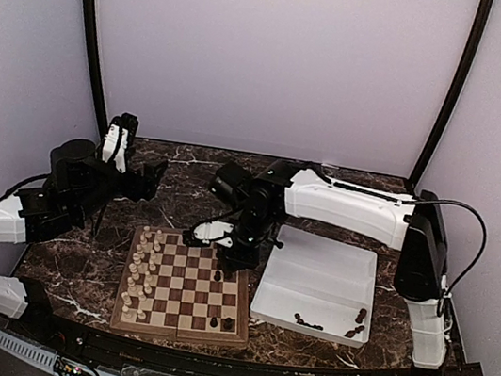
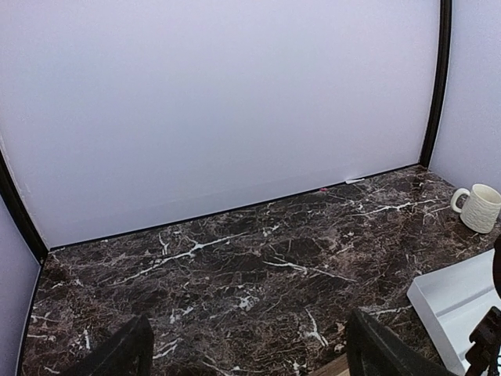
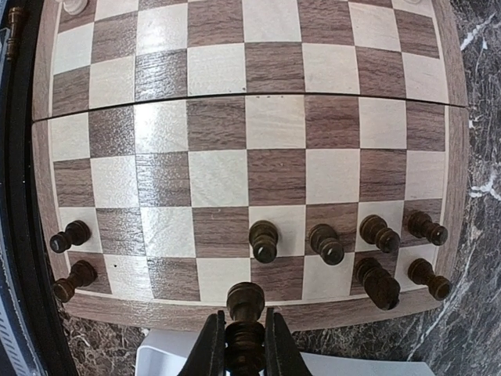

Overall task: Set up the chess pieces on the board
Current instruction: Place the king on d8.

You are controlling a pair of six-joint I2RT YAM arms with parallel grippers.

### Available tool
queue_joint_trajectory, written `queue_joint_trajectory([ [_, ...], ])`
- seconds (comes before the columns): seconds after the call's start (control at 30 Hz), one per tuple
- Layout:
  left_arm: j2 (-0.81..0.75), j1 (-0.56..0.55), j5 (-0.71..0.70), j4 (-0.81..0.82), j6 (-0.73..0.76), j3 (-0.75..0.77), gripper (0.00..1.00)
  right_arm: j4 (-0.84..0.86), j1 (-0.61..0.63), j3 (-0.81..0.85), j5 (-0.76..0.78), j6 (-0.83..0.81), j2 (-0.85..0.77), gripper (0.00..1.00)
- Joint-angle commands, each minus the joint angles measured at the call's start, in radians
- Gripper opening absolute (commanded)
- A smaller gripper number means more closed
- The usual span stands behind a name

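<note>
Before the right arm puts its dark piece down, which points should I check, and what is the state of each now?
1. Right gripper shut firmly on the dark piece: ok.
2. Empty back-row squares just ahead on the board: ok.
3. Piece upright in the grip: cannot tell.
4. Left gripper open and off the board: ok.
5. Spare dark pieces waiting in the white tray: ok.

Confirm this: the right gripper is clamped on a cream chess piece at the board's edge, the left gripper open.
Wrong colour: the right wrist view shows the right gripper clamped on a dark brown chess piece, not cream. It is at the edge of the board, and the left gripper is open.
</note>
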Motion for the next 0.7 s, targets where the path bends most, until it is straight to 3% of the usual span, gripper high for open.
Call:
queue_joint_trajectory([
  [0.0, -0.01, 0.005, -0.016, -0.002, 0.009, 0.0, 0.88, -0.017, 0.006, 0.018, 0.021, -0.006, 0.023, 0.01],
  [0.67, 0.001, 0.005, -0.01, -0.01, 0.012, 0.003, 0.87, -0.003, 0.007, 0.033, 0.076, 0.014, 0.066, 0.03],
])
